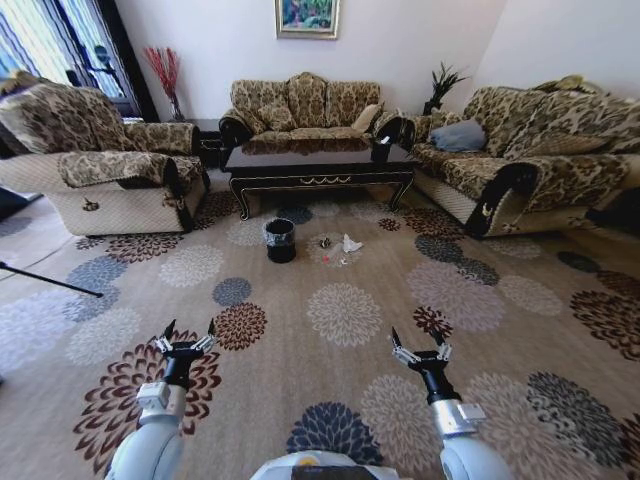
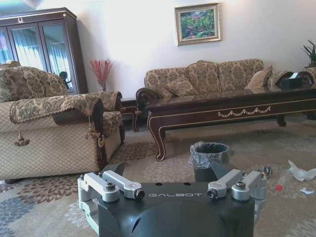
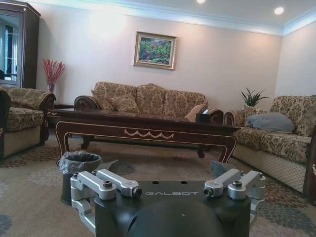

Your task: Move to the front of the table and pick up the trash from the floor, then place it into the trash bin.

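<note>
Two grippers hung low, jaws wide, holding nothing.
Left gripper (image 1: pixel 187 338) lower left, right gripper (image 1: pixel 420 346) lower right; at centre, one bin (image 1: pixel 280 240) before the table (image 1: pixel 318 166), beside a tissue (image 1: pixel 351 243), a bottle (image 2: pixel 282 180) and a wrapper (image 1: pixel 325 242) on the carpet (image 1: pixel 340 380).

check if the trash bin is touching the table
Apart. The head view shows carpet between the trash bin and the table.

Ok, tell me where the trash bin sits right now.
In the head view the trash bin stands on the floor just in front of the table, toward its left end, with the trash scattered to its right.
</note>
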`<state>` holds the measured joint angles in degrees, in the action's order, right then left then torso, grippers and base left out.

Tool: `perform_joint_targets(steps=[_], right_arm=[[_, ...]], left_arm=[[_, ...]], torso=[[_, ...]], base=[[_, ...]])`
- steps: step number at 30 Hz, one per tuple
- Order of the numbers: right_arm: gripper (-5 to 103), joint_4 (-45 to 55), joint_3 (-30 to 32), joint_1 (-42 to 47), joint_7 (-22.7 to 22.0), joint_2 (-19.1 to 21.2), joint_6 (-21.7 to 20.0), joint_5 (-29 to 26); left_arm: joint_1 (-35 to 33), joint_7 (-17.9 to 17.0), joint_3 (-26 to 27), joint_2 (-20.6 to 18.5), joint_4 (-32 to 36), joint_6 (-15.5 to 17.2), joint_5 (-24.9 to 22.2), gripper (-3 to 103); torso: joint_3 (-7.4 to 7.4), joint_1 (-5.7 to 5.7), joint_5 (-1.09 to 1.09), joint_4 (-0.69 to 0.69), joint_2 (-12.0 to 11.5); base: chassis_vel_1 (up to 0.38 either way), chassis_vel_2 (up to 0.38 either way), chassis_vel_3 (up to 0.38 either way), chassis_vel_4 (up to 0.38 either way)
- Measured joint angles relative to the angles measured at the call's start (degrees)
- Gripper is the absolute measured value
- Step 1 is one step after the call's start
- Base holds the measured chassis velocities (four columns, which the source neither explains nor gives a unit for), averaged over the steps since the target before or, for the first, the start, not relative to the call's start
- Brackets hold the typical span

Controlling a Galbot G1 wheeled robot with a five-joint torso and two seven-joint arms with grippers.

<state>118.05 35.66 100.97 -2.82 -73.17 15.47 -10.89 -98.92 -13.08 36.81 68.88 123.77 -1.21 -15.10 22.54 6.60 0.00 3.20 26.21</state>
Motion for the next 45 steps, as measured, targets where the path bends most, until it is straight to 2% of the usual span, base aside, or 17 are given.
perform_joint_targets(steps=[37,40,45], right_arm=[[100,0.3,0.4,0.7,0.4,0.3,0.1,0.2],[100,0.3,0.4,0.8,0.4,0.3,0.1,0.1],[100,0.5,0.3,0.7,0.4,0.3,0.1,0.0]], left_arm=[[-1.6,0.1,-0.8,0.6,1.0,0.1,-0.1,100],[-1.9,-0.2,-1.0,0.6,2.3,1.9,-2.5,100],[-1.1,-0.5,-0.8,0.5,2.9,3.2,-3.2,100]], torso=[[-5.49,-2.96,0.0,0.0,-8.4],[-6.16,-3.23,0.0,0.0,-9.4],[-6.99,-3.54,0.0,0.0,-10.5]], base=[[0.0,0.0,0.0,0.0],[0.0,0.0,0.0,0.0],[0.0,0.0,0.0,0.0]])
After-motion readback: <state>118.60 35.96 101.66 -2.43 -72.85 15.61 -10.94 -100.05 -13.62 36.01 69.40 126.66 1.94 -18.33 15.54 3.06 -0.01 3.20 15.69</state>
